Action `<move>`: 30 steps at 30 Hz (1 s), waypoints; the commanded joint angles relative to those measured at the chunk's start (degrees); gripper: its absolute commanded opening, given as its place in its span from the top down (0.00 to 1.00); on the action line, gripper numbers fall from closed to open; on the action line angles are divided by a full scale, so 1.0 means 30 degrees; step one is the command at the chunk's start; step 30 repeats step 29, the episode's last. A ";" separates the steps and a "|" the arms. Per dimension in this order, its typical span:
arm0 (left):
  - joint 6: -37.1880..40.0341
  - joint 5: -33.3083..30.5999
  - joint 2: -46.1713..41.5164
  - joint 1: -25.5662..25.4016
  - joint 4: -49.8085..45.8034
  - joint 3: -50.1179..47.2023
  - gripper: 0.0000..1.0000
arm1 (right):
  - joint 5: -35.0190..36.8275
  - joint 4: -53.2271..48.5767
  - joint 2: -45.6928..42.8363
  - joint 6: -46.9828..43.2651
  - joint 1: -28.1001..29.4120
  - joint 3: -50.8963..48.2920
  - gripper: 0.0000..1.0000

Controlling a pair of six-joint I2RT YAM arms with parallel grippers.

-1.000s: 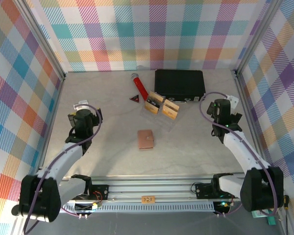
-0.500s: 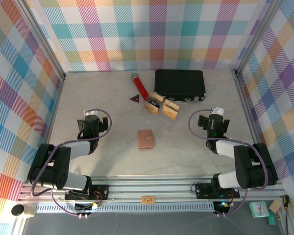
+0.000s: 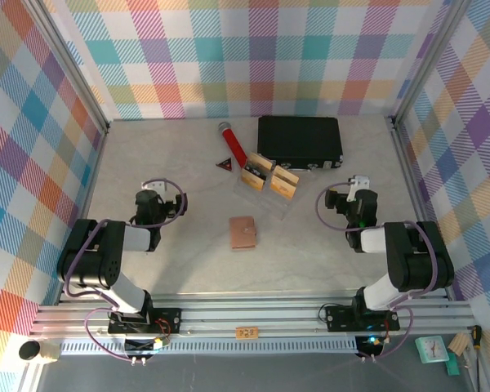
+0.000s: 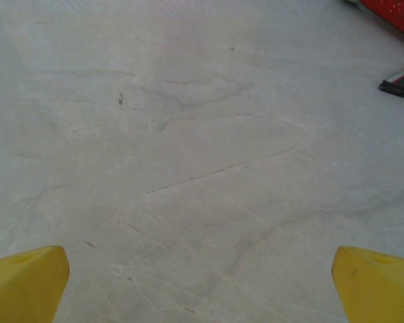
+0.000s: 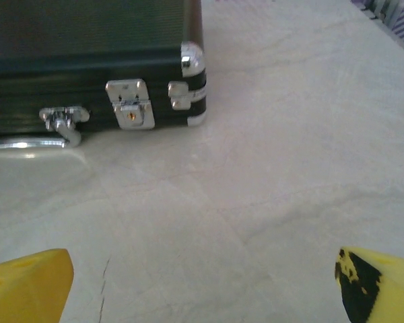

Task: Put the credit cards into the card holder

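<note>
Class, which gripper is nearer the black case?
Right. The right gripper sits just in front of the right end of the black case. The left gripper is far off to its left, also nearer the arms.

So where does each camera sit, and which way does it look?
Top external: fixed above and behind the arms, looking down at the table; both arms at the bottom.
Left wrist: mounted there, looking low across bare table; yellow left fingers in the bottom corners.
Right wrist: mounted there, facing the black case; yellow right fingers below.
Shared: top and right wrist both show the black case.
</note>
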 commanded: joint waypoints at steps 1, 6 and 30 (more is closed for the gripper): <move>-0.0232 0.0549 -0.0019 0.0253 0.0862 0.0251 0.00 | -0.1460 -0.0495 -0.0118 0.0189 -0.0217 0.0725 0.01; -0.0121 -0.0743 -0.0114 -0.0247 0.1024 0.0113 0.00 | -0.1422 -0.0135 -0.0146 0.0101 -0.0173 0.0533 0.01; -0.0126 -0.0710 -0.0113 -0.0244 0.1043 0.0104 0.00 | -0.1538 -0.0272 -0.0170 0.0073 -0.0173 0.0607 0.01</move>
